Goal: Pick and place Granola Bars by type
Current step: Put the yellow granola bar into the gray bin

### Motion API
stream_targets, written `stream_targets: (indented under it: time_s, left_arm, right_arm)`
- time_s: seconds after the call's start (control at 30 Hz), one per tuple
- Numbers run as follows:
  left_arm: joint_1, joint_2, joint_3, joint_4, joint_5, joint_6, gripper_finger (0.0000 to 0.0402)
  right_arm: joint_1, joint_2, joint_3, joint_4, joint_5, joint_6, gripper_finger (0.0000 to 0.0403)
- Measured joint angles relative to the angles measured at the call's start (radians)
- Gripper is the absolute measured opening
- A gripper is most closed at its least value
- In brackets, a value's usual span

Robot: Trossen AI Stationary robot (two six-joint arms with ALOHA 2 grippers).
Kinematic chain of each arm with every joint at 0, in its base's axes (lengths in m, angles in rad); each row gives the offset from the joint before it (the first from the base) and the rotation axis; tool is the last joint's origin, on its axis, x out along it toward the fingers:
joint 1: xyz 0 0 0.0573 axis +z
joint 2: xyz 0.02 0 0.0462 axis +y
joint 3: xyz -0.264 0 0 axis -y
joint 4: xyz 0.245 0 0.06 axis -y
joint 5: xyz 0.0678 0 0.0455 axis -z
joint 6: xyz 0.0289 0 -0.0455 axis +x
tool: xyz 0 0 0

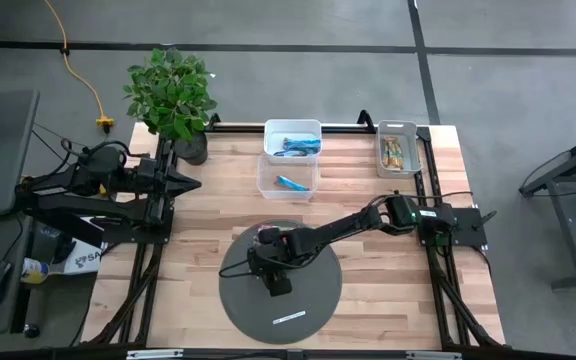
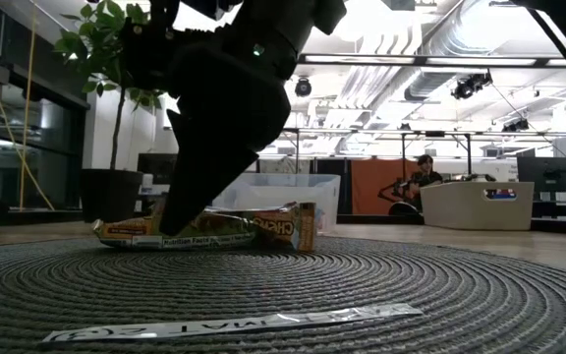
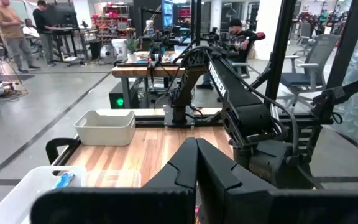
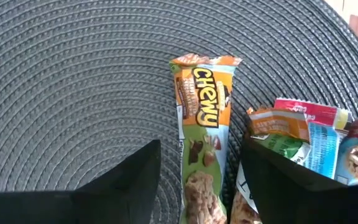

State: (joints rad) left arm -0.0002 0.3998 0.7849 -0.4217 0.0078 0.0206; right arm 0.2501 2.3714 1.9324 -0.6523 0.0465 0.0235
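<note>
Overhead first: I have the right gripper [image 1: 273, 262] reached across to the round grey mat [image 1: 320, 305], down over the small heap of Granola Bars [image 1: 267, 239] near the mat's far-left part. The left gripper [image 1: 190, 182] is parked above the tabletop's [image 1: 218, 215] left part beside the potted plant [image 1: 173, 95]. Two clear bins [image 1: 290, 155] behind the mat already hold blue bars; a grey bin [image 1: 400, 148] at the far right corner holds tan ones. A thin white strip [image 1: 290, 319] lies on the mat's near part.

Table-level view: a tan-and-green bar [image 2: 219, 228] lies flat on the mat, with a dark finger coming down onto or just behind it; I cannot tell contact from here.

Left wrist view: left fingers [image 3: 194, 171] pressed together, holding nothing, pointing across the tabletop toward the right arm.

Right wrist view: right fingers [image 4: 129, 180] spread apart, and the Chewy bar [image 4: 202, 130] lies between them, not yet gripped. Its long axis runs straight away from the wrist, so the fingers straddle its narrow width. A clump of red-pink, blue and tan wrappers [image 4: 309, 140] sits just beside it, touching or overlapping the other finger.

Judgement: right arm is much nearer. Closing should catch the Chewy bar across its width; risk is pinching a neighbouring wrapper too.
</note>
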Motion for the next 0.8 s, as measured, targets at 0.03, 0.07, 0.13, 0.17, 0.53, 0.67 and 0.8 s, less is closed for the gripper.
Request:
stream_targets:
  time_s: [0.03, 0.07, 0.13, 0.17, 0.53, 0.67, 0.8]
  left_arm:
    - [0.000, 0.000, 0.000, 0.000, 0.000, 0.000, 0.0001]
    - [0.000, 0.000, 0.000, 0.000, 0.000, 0.000, 0.0001]
    - [0.000, 0.000, 0.000, 0.000, 0.000, 0.000, 0.0001]
    - [0.000, 0.000, 0.000, 0.000, 0.000, 0.000, 0.0001]
    - [0.000, 0.000, 0.000, 0.000, 0.000, 0.000, 0.0001]
    - [0.000, 0.000, 0.000, 0.000, 0.000, 0.000, 0.0001]
    - [0.000, 0.000, 0.000, 0.000, 0.000, 0.000, 0.0001]
  right_arm:
    - [0.000, 0.000, 0.000, 0.000, 0.000, 0.000, 0.0206]
    - [0.000, 0.000, 0.000, 0.000, 0.001, -0.001, 0.0206]
    - [0.000, 0.000, 0.000, 0.002, 0.001, -0.002, 0.0206]
    - [0.000, 0.000, 0.000, 0.002, 0.001, -0.002, 0.0206]
    - [0.000, 0.016, 0.000, 0.000, -0.018, 0.002, 0.0206]
    - [0.000, 0.016, 0.000, -0.001, -0.003, 0.003, 0.0201]
    - [0.000, 0.016, 0.000, -0.003, -0.004, 0.003, 0.0184]
